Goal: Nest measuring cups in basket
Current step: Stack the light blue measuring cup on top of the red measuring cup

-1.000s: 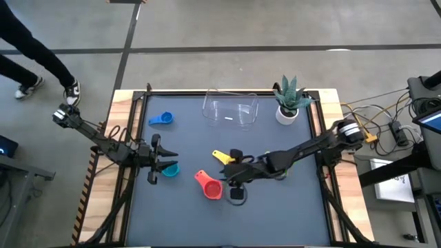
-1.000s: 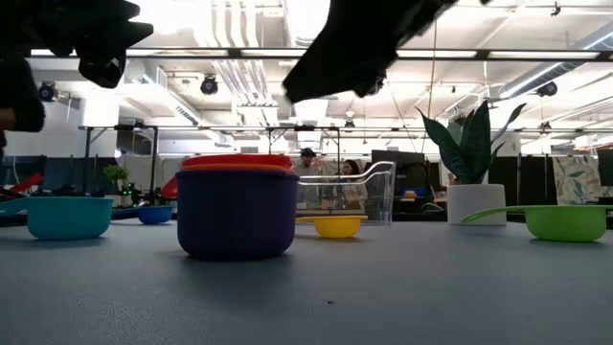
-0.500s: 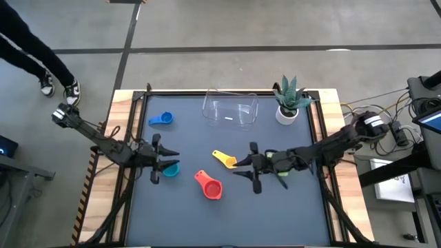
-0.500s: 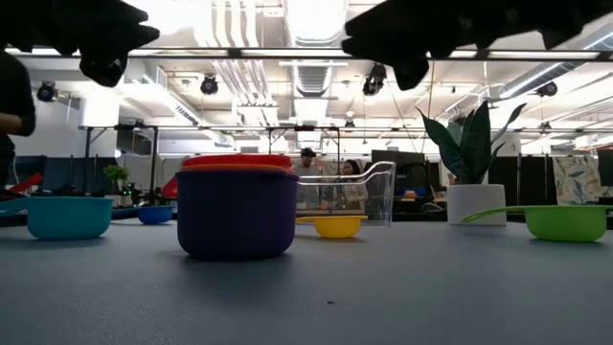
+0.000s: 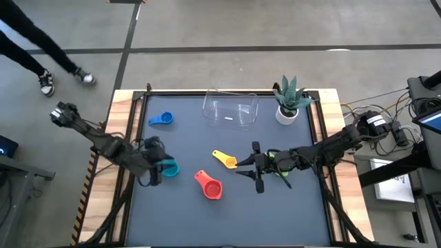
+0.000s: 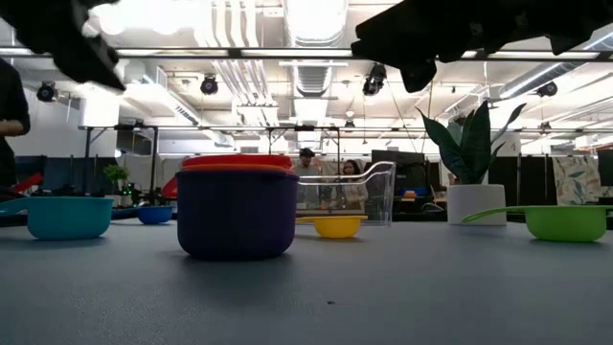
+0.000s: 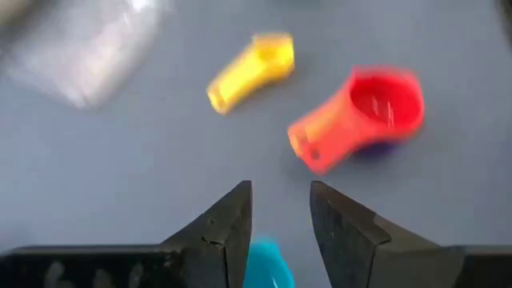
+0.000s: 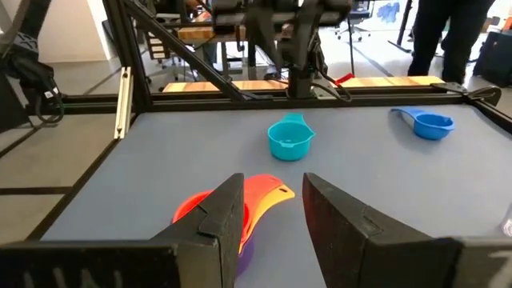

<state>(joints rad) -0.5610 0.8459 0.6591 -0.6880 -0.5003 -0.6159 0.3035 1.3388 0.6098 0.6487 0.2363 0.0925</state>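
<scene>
The left gripper hangs directly over the teal cup at the table's nine o'clock side, jaws parted by a narrow gap with nothing between them; in the left wrist view the teal cup shows just below that gap. The right gripper hovers near the table's centre, pointing toward nine o'clock, its jaws spread and empty. The green cup lies just under the right arm behind the gripper. The yellow cup sits just at ten o'clock of the right gripper, apart from it. The red cup lies at the gripper's eight o'clock; the low view shows it stacked with an orange cup inside the purple cup. The blue cup rests alone toward the table's ten o'clock corner. The clear basket stands at twelve o'clock along the far edge, with no cup in it, just beside a potted plant at one o'clock.
</scene>
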